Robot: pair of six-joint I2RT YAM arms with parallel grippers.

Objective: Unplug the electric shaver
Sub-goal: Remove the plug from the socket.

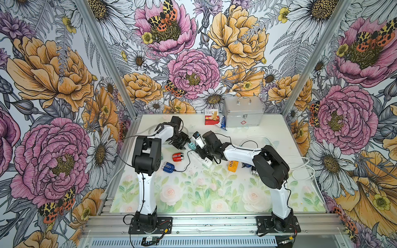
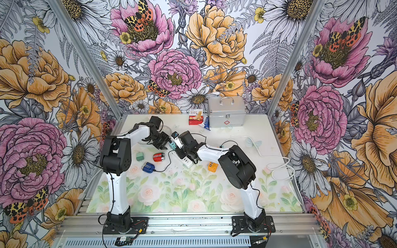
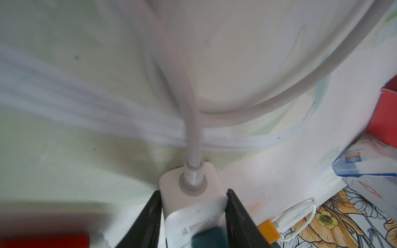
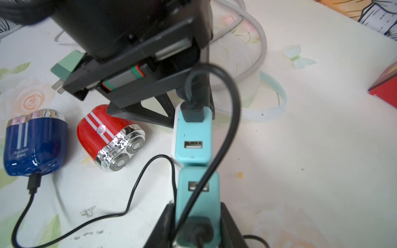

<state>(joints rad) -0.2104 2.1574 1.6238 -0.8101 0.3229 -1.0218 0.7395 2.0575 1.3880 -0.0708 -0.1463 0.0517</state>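
The blue electric shaver (image 1: 168, 167) (image 4: 34, 146) lies on the mat with a black cable (image 4: 133, 193) plugged into its base; the cable runs toward the white power strip (image 1: 205, 162) (image 3: 193, 212). Two teal chargers stand in the strip. My right gripper (image 4: 196, 206) (image 1: 200, 150) is shut on the nearer teal charger (image 4: 197, 193), which has a black plug in it. The farther teal charger (image 4: 193, 137) carries another black plug with a looping cable. My left gripper (image 3: 193, 193) (image 1: 182, 142) is shut on the strip's cord end. Which charger feeds the shaver I cannot tell.
A red shaver (image 1: 177, 156) (image 4: 109, 139) lies beside the blue one, with no cable. A green charger (image 2: 140, 156) and an orange charger (image 1: 233, 166) lie loose. A silver first-aid case (image 1: 242, 113) and a red box (image 1: 211, 120) stand at the back. White cord (image 1: 300, 165) coils on the right.
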